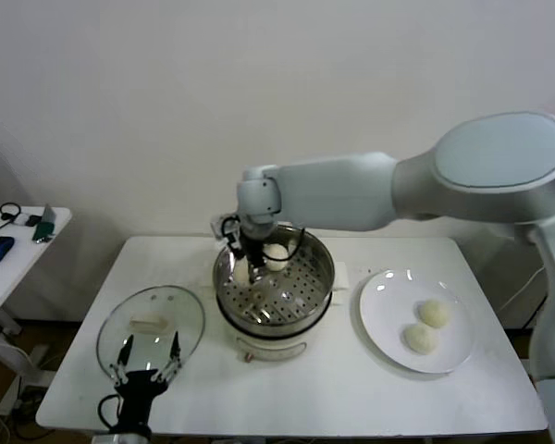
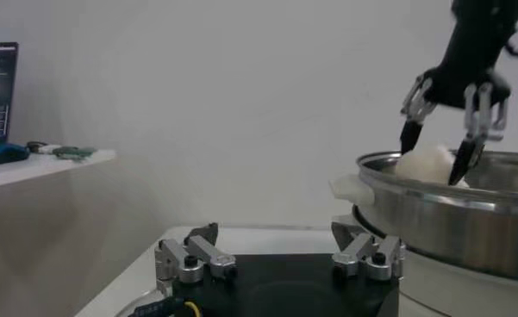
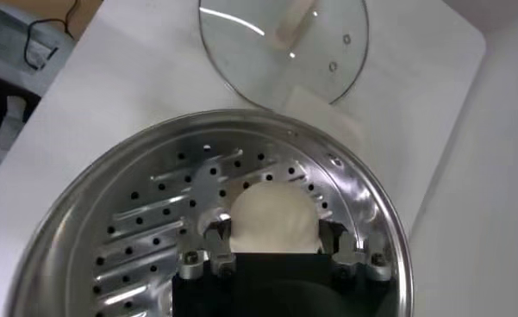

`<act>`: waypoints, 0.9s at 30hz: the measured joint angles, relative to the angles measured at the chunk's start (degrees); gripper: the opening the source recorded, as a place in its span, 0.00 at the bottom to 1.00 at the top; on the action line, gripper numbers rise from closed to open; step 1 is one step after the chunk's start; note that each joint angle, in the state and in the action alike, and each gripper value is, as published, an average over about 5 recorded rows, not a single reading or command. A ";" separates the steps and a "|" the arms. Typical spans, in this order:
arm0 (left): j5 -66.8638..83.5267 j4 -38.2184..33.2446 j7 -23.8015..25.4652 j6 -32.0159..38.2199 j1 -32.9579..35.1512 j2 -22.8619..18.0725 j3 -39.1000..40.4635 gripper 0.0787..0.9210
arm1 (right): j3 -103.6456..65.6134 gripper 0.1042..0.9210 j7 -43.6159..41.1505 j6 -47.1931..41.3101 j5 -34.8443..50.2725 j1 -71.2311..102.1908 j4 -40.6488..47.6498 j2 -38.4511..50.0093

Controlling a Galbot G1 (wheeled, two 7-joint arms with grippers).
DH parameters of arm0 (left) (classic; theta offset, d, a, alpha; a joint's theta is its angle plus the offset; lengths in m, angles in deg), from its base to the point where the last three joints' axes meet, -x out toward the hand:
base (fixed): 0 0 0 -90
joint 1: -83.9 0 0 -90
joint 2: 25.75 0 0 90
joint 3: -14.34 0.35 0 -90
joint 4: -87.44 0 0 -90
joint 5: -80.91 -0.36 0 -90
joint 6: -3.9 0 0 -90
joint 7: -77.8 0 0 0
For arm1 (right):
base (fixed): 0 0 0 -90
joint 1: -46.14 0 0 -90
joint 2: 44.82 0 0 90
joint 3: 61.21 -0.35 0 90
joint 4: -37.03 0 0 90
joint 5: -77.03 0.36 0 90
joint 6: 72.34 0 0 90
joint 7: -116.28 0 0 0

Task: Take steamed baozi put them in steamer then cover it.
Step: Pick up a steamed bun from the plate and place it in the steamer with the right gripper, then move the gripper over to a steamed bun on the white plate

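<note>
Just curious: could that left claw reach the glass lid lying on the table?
Probably yes. The left claw hangs open right at the near edge of the cover, which lies flat with nothing between them; the right claw is busy over the steamer.

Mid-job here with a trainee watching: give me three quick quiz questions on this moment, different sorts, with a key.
1. True or false: the glass lid sits on the steamer.
2. How many baozi are on the white plate?
3. The right claw is: A) over the plate, B) over the steamer's tray gripping a baozi, C) on the lid.

Key: 1 false, it lies on the table near the open left claw; 2 two; 3 B.
</note>
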 measured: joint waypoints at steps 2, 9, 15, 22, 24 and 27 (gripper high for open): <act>0.00 0.06 0.00 0.02 -0.03 0.00 -0.06 0.88 | -0.01 0.70 0.16 -0.02 -0.44 0.83 0.83 -0.56; 0.01 0.26 -0.08 0.22 -0.02 0.01 -0.14 0.88 | -0.05 0.70 0.20 -0.07 -1.35 2.48 2.15 -1.39; 0.00 0.24 -0.13 0.27 0.01 -0.07 -0.13 0.88 | -0.29 0.82 -0.15 0.62 -1.83 2.25 1.77 -0.95; -0.39 -0.09 0.10 0.19 0.18 -0.33 0.16 0.88 | 0.00 0.88 -1.78 2.38 -1.13 -1.68 -2.40 3.67; -0.55 -0.13 0.21 0.10 0.08 -0.39 0.21 0.88 | 0.58 0.88 -2.56 2.88 -0.38 -3.67 -4.48 6.32; -0.65 -0.14 0.29 -0.08 -0.19 -0.57 0.28 0.88 | 1.96 0.88 -3.92 3.71 0.73 -7.19 -8.10 11.45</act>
